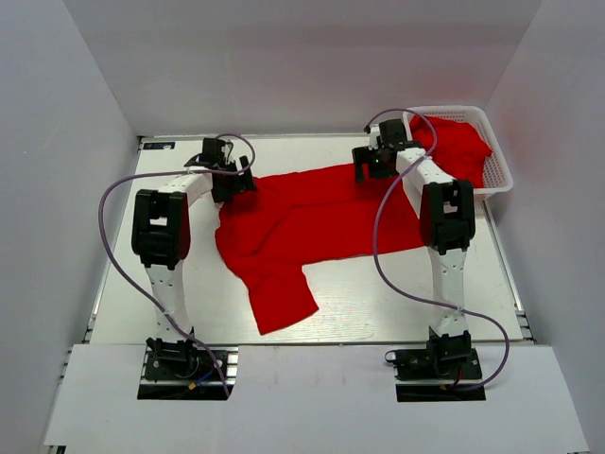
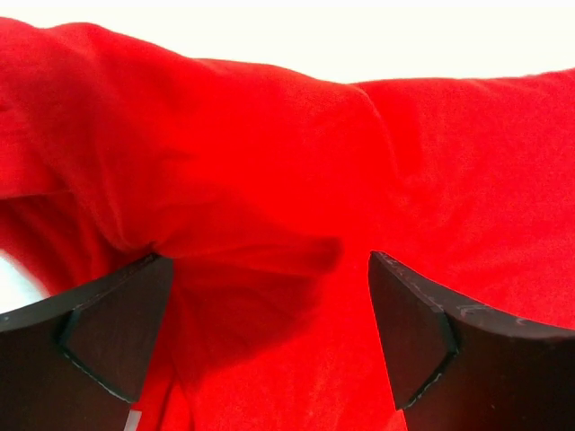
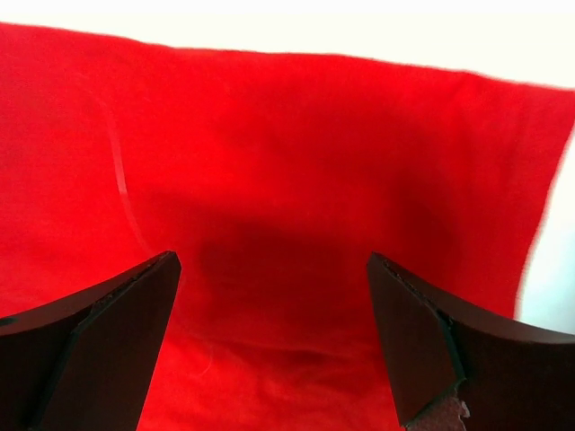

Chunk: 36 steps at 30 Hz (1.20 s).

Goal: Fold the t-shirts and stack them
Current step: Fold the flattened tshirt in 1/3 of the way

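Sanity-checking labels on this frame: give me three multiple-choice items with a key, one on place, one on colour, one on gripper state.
1. Where is the basket? A) near left B) far right C) centre
2. What colour is the shirt spread on the table? A) blue B) red C) white
3. The left gripper and right gripper are: A) both open B) both shut C) one shut

Key: 1 B, it sits at the table's far right corner. 2 B, the cloth is bright red in every view. 3 A, each wrist view shows the fingers wide apart over cloth.
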Tool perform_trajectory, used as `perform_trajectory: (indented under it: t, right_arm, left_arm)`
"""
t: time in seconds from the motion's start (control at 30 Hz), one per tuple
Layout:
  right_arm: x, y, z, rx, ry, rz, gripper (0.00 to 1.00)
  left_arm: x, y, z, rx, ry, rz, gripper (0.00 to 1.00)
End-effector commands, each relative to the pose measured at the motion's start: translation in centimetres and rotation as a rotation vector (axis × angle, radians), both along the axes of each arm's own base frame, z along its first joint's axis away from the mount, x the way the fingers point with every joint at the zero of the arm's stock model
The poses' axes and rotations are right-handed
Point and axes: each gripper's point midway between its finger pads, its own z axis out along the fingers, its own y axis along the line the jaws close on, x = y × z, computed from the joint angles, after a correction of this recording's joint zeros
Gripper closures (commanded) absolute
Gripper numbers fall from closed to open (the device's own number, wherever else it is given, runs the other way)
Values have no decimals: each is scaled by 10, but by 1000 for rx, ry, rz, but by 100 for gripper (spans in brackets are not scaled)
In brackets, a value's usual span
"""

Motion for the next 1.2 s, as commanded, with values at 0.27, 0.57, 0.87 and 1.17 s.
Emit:
perform_trajectory:
  t: [0.27, 0.57, 0.87, 1.17]
  right_arm:
    - [-4, 11, -22, 91, 67, -51, 10]
    - [2, 16, -11, 138, 33, -64, 10]
    - [24, 17, 59, 106, -125, -27, 10]
    - [-41, 8, 91, 74, -127, -82, 10]
  left_arm:
    - [55, 59, -40, 184, 69, 114, 0]
    - [110, 54, -16, 150, -88, -2, 0]
    - [121, 57, 89, 179, -273, -17, 0]
    - [15, 58, 151, 202, -183, 15, 0]
